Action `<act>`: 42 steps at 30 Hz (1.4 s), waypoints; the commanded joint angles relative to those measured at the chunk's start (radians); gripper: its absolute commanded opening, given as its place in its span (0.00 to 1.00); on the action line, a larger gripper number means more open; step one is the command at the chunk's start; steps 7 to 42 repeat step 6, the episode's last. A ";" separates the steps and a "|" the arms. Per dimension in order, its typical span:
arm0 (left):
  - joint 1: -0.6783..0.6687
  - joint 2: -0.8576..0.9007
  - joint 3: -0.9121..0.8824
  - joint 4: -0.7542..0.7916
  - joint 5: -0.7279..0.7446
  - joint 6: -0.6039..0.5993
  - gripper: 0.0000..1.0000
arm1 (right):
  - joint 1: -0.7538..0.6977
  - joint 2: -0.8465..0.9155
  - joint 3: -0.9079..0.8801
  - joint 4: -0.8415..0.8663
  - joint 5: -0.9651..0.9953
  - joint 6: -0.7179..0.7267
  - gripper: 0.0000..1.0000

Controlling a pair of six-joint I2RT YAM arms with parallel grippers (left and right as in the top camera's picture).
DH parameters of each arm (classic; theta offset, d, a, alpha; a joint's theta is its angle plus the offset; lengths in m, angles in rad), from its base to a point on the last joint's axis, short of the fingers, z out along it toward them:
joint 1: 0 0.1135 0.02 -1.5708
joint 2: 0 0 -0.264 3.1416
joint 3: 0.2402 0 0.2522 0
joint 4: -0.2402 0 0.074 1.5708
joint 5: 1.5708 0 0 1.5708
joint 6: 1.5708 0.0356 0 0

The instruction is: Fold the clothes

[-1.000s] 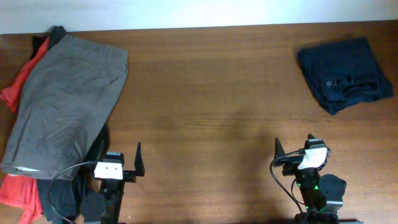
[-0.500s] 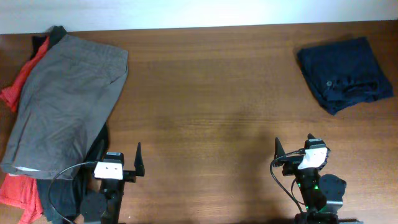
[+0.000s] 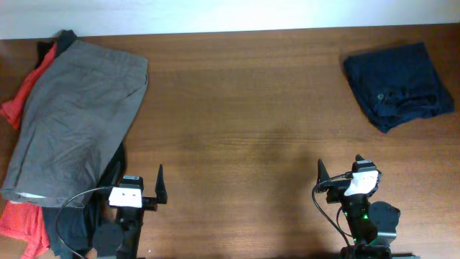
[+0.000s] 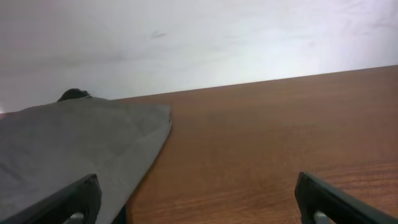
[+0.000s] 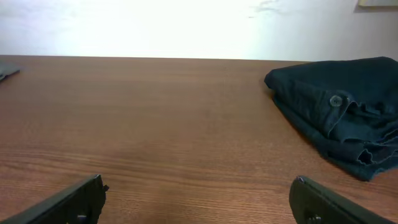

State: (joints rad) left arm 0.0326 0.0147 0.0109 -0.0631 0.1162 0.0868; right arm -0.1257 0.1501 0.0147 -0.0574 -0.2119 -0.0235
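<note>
My right gripper [image 5: 199,205] is spread wide, both fingers well above the wood, and it holds nothing. My left gripper [image 4: 202,205] is the same: jaws far apart and empty. Both sit at the near side of the table [image 3: 237,108], well apart from each other.

The table is a brown wood-grain top, and a plain white wall [image 5: 186,25] runs behind its far edge.

The navy shorts [image 3: 397,85] lie toward the far right corner, folded into a compact bundle. They are well apart from the right gripper, ahead of it and off to its right. In the right wrist view one small button [image 5: 336,100] shows on the top layer, and the layered edges face me. Only bare wood runs from that gripper to the shorts.

On the left side, a grey garment [image 3: 75,119] is spread flat over a pile. A red-orange garment [image 3: 20,97] shows from under it at the far and near left. A dark cloth [image 3: 68,219] from that pile reaches the left arm's base, just beside the left gripper. The grey garment's edge fills the left of the left wrist view.
</note>
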 commanded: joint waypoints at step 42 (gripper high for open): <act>0.006 -0.010 -0.002 -0.006 0.000 0.016 0.99 | -0.006 -0.006 -0.009 0.002 -0.013 0.002 0.99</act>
